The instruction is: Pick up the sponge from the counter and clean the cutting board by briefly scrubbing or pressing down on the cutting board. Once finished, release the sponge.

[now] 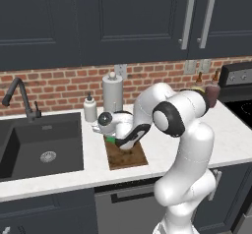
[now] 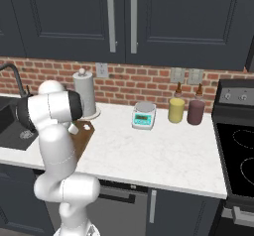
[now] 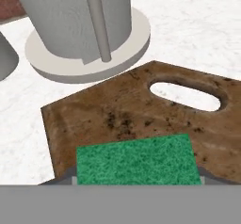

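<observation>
The green-topped sponge [image 3: 136, 159] sits between my fingertips in the hand view, and my gripper [image 3: 136, 178] is shut on it. It lies low over the dark-brown stained cutting board [image 3: 127, 110], near the end with the pale oval handle hole [image 3: 186, 95]. I cannot tell whether it presses on the wood. From the left base view the gripper [image 1: 116, 139] hangs at the board's [image 1: 128, 157] far end, with a sliver of green sponge [image 1: 111, 140] showing. In the right base view the arm hides most of the board [image 2: 84, 137]. The board rests on the white counter [image 1: 231, 139].
A paper towel holder [image 1: 112, 91] stands just behind the board, with a soap bottle [image 1: 90, 108] to its left. The dark sink [image 1: 42, 144] with its faucet [image 1: 19, 98] lies further left. A grey scale [image 2: 144, 115], a yellow bottle [image 2: 176, 109], a dark red bottle [image 2: 195, 111] and the stove [image 2: 238, 155] stand to the right.
</observation>
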